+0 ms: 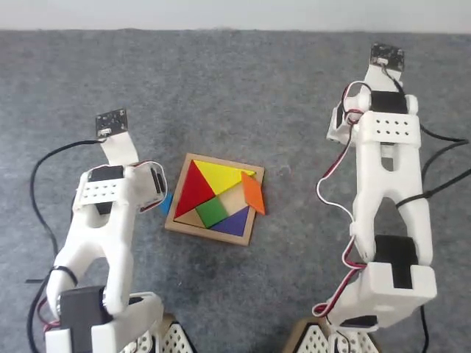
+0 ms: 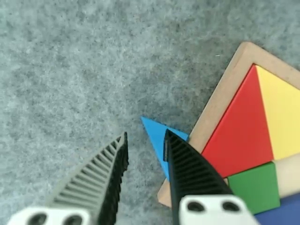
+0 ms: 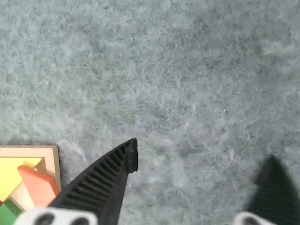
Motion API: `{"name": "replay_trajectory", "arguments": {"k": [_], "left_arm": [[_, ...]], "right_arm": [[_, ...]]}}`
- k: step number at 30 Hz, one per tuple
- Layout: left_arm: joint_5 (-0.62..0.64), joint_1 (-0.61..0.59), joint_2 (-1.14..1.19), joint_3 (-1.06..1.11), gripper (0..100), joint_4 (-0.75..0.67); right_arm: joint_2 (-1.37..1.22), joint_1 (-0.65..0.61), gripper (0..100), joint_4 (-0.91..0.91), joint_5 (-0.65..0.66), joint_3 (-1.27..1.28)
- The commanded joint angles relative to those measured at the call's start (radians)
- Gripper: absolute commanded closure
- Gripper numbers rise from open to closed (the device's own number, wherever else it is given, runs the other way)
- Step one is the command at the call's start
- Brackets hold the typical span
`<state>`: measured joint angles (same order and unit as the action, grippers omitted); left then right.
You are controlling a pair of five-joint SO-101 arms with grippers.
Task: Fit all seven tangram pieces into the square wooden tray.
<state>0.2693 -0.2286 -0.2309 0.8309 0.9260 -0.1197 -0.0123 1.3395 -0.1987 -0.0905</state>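
The square wooden tray (image 1: pixel 210 234) lies mid-table with a red triangle (image 1: pixel 191 190), a yellow triangle (image 1: pixel 219 176), a green square (image 1: pixel 212 212) and a purple triangle (image 1: pixel 237 219) set in it. An orange parallelogram (image 1: pixel 252 193) rests tilted over the tray's right rim. A small blue triangle (image 2: pixel 156 136) lies on the carpet against the tray's (image 2: pixel 224 90) left edge. My left gripper (image 2: pixel 145 140) is open just above it, one finger (image 2: pixel 180 159) over the piece. My right gripper (image 3: pixel 201 159) hangs wide open over bare carpet right of the tray (image 3: pixel 29 151), near the orange piece (image 3: pixel 38 185).
Grey carpet covers the table. Both arm bases stand at the near edge, the left arm (image 1: pixel 103 243) close beside the tray, the right arm (image 1: pixel 386 191) farther off. Bare wood shows in the tray's middle (image 1: pixel 232 198).
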Motion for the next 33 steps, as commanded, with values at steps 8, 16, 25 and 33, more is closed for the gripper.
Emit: {"name": "replay_trajectory", "arguments": {"k": [8,16,25,33], "left_arm": [[-0.005,-0.008,-0.043,-0.007,87,-0.017],[-0.005,-0.008,-0.043,-0.007,87,-0.017],[-0.005,-0.008,-0.043,-0.005,87,-0.017],[-0.005,-0.008,-0.043,-0.005,87,-0.017]], "right_arm": [[0.008,0.002,99.2,0.045,0.061,-0.055],[0.262,-0.068,99.1,0.186,0.104,0.066],[0.558,-0.392,98.4,-0.151,0.236,0.606],[0.426,-0.572,71.2,-0.364,0.133,0.664]]}}
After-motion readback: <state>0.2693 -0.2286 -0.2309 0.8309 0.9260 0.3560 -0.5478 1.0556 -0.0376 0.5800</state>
